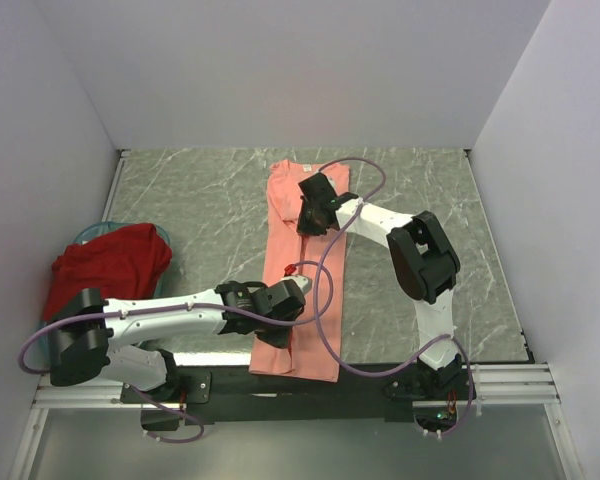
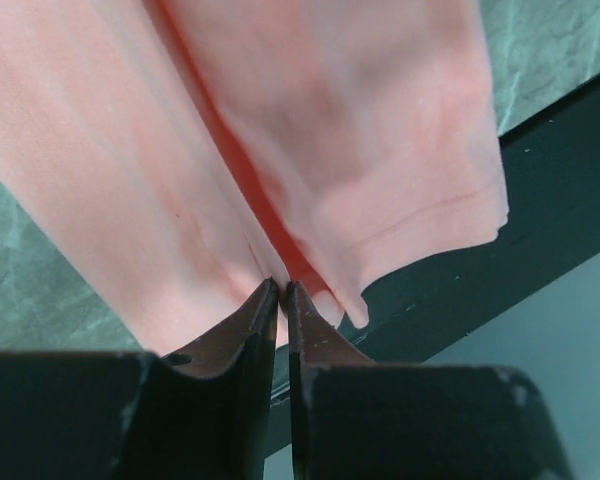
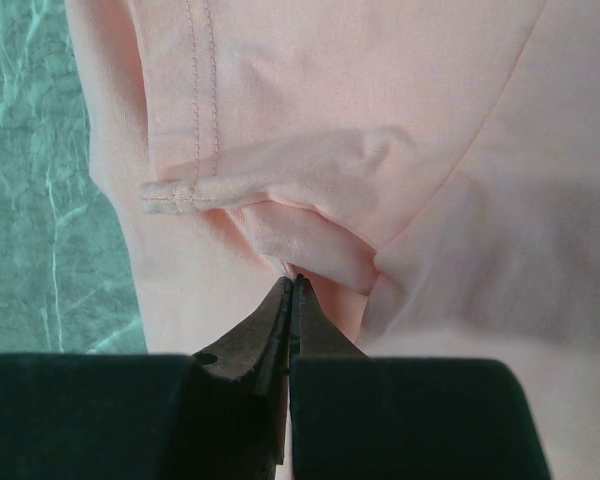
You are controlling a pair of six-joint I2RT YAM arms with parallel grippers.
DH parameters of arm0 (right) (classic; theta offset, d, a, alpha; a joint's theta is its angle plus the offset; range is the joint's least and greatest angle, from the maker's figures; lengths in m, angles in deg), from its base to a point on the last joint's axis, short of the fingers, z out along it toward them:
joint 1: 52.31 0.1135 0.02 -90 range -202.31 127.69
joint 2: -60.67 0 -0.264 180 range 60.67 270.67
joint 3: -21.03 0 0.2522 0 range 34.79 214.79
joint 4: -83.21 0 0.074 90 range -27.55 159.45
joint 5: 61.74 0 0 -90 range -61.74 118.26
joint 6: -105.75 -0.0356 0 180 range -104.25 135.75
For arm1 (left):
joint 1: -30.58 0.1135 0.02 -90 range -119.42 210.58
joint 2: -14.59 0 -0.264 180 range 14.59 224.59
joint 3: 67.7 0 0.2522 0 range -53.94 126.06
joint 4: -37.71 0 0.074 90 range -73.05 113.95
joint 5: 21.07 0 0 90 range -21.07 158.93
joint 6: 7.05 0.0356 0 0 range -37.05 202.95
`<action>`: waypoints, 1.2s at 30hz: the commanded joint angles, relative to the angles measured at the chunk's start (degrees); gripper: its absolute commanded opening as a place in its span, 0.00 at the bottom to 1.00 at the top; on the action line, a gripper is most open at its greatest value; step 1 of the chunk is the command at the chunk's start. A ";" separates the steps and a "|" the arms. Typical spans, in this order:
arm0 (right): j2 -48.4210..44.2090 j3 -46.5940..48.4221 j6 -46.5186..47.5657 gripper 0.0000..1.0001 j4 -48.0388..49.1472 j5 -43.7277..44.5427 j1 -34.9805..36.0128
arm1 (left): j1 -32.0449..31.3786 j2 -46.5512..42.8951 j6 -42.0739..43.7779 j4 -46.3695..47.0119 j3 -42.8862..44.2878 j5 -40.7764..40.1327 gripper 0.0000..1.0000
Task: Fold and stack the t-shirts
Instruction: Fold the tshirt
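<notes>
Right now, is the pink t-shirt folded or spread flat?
Folded. The pink t-shirt lies as a narrow lengthwise strip, and both wrist views show overlapping layers with a sleeve hem turned in on top.

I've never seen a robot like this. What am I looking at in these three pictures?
This is a robot with two arms, and each arm ends in a two-finger gripper. The big picture looks down from above. The other two come from small cameras on the wrists, so you see each gripper's own fingers up close. On the table lies a long pink shirt. A red shirt is piled in a basket on the left. The left gripper pinches the pink shirt near its close end. The right gripper pinches it farther away.
</notes>
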 commanded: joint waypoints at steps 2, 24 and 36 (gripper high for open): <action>-0.33 3.18 1.02 0.00 -0.31 0.72 -0.84 | -0.39 -1.56 2.70 -0.39 2.36 2.39 0.16; -4.81 -0.85 2.07 0.22 1.36 -1.04 -0.93 | 2.24 -8.32 -8.09 4.97 -6.60 3.18 0.41; -11.49 -4.36 1.46 0.32 -0.93 -0.95 0.38 | 4.18 -12.63 -18.82 9.98 -19.08 2.22 0.27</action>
